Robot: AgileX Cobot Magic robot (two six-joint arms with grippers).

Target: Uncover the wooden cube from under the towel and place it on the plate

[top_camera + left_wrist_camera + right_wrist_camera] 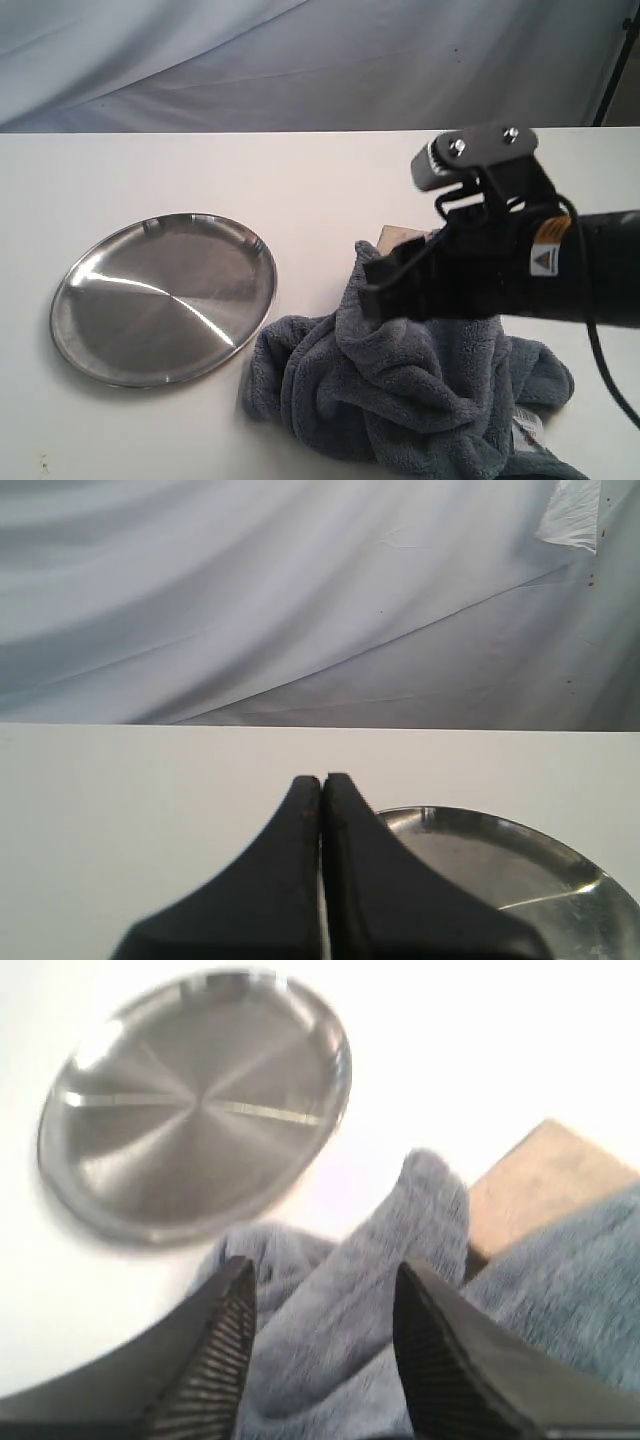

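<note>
From where I stand, the wooden cube (400, 238) is only partly uncovered. A pale tan face peeks out at the 12 o'clock edge of the heaped towel (400, 390), and the rest is buried in the plush. The plate (165, 298) lies bare on the white table (300, 170) at about 9 o'clock from the heap, close to it but not touching.

The right gripper (322, 1332) hangs over the heap's top edge. Its jaws are drawn partway together with a thick fold of towel filling the gap, so I judge the fold is pinched. A peak of cloth stands up just beside it, at 9 o'clock of the cube. The left gripper (322, 780) has its fingers pressed tight together with nothing between them. It is well above the table beside the plate.

The towel is soft and limp, so it will sag and trail when pulled and may drag across the block. It needs carrying well off toward 6 o'clock. The cube looks stiff, rough and fairly light. Its grain should give the pads good friction with no risk of crushing. The best hold is square across two opposite flat faces, not on a corner, once the cloth is clear of its sides.
</note>
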